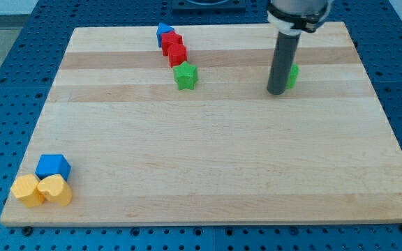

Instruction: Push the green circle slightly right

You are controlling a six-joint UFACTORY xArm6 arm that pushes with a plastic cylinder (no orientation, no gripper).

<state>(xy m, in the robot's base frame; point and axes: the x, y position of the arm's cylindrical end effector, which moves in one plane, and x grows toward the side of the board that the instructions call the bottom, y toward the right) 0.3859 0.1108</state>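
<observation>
Your tool here is a straight dark rod with no jaws to open or close, and its tip (277, 91) rests on the pale wooden worktop (208, 167) toward the view's top right, touching or just beside the left side of the green circle block (293, 75), which is mostly hidden behind the rod. That puts you on the correct side, so judge this as the start of the push: slide toward the view's right in 1 short, straight stroke through the block's middle, and stop early, since only a slight shift is asked. Open wood lies to the right of the circle, yet the worktop's right edge is not far, so avoid overshooting. The green star block (185, 75) and the 2 red blocks (174, 47) with a blue block (163, 31) sit well apart on the left, out of your path.
</observation>
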